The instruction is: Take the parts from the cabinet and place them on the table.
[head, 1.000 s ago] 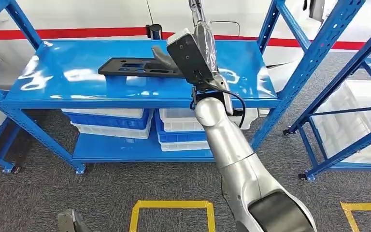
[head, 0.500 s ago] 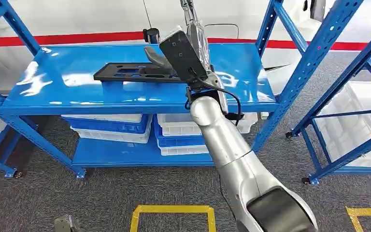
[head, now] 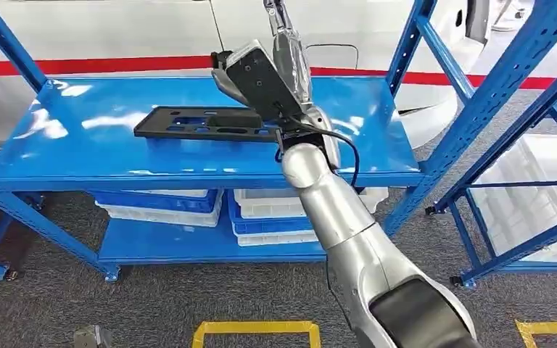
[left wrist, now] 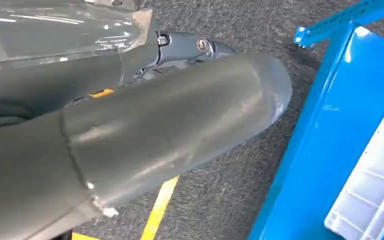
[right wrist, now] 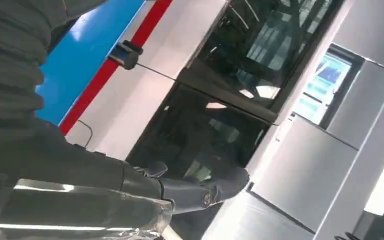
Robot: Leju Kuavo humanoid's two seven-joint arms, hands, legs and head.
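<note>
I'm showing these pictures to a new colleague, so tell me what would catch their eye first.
First the silver right arm, rising from the bottom of the head view to the bright blue shelf. There its right hand is at the near end of a flat black part with cut-outs, which lies on the shelf top. Below, white and blue bins sit stacked on the lower shelf.
</note>
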